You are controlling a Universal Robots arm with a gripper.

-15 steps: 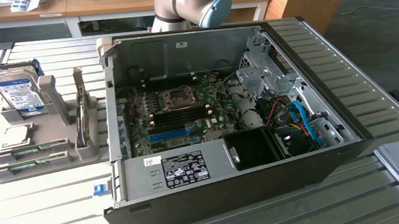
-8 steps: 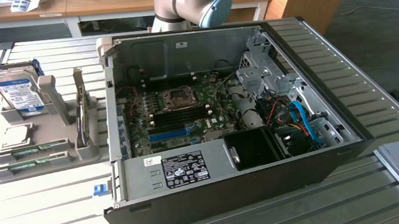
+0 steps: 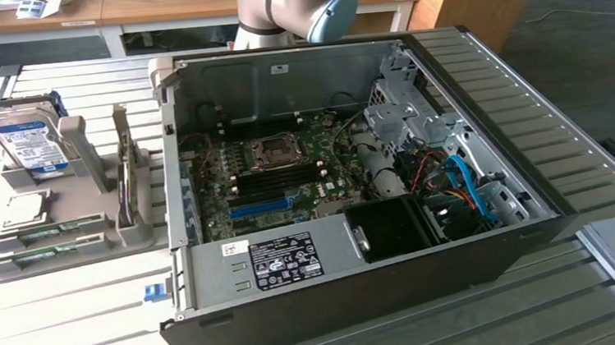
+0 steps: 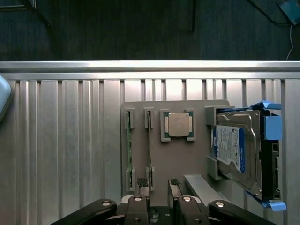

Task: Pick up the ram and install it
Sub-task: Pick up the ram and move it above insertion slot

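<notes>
The gripper [image 4: 158, 183] hangs open and empty over the grey plastic holder tray [image 4: 187, 159], on the slatted metal table [image 3: 78, 322] at the exterior view's left. The ram [image 4: 149, 150], a thin green circuit-board stick, sits on edge in its slot. A second green stick [image 4: 129, 150] stands just beside it. On the ram's far side come the square silver processor [image 4: 178, 124], then the upright silver hard drive [image 4: 234, 150]. The open black computer case [image 3: 405, 297] lies to the right.
</notes>
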